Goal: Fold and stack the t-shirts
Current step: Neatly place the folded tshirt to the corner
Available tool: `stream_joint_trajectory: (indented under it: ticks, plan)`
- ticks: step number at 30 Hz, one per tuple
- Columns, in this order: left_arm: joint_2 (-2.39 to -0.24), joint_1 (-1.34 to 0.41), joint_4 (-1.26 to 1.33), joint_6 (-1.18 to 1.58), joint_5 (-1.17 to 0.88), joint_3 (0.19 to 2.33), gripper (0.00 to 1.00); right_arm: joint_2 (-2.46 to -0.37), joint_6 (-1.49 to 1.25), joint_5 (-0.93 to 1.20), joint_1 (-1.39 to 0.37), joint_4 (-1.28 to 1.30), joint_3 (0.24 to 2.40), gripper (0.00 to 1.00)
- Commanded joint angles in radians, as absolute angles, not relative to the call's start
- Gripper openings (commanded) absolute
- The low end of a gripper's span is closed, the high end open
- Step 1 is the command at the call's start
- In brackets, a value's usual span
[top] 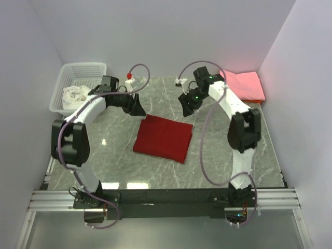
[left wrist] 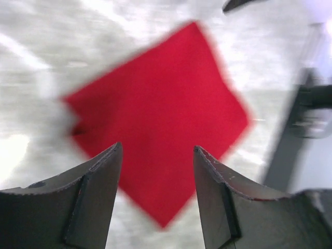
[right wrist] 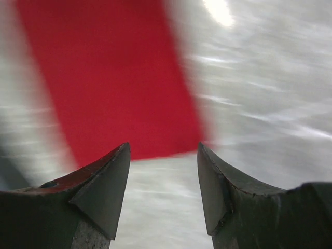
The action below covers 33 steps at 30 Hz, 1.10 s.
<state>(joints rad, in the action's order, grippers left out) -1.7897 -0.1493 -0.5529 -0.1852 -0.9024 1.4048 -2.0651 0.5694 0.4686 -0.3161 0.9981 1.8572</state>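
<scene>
Now my left tool (top: pixel 136 107) and right tool (top: pixel 187 104) hang spread, empty, near the folded red t-shirt (top: pixel 163 137) on the tabletop (top: pixel 161 96). Risk: pinching only one layer unfolds it before stacking.

High rear overview; both wrist views close, down onto the same red t-shirt (top: pixel 163 137)

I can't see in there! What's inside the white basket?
A crumpled white cloth lies in the basket. Anything beneath the cloth is covered.
</scene>
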Motion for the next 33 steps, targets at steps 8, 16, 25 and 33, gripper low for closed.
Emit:
stream_joint_trajectory:
  ticks: [8, 16, 25, 33]
  plan:
    - [-1.789, -0.212, -0.419, 0.236, -1.215, 1.094, 0.61, -2.021, 0.434, 1.188, -0.503, 1.248, 1.534, 0.56]
    - [-1.965, -0.189, -0.425, 0.278, -1.169, 1.037, 0.58, -2.273, 0.369, 1.011, -0.424, 1.227, 1.497, 0.49]
    - [-2.077, -0.107, -0.391, 0.331, -1.008, 1.192, 0.57, -2.257, 0.253, 0.635, -0.342, 1.118, 1.667, 0.49]
    - [-1.757, -0.158, -0.399, 0.036, -0.890, 1.246, 0.60, -1.924, 0.324, 0.751, -0.307, 1.017, 1.556, 0.52]
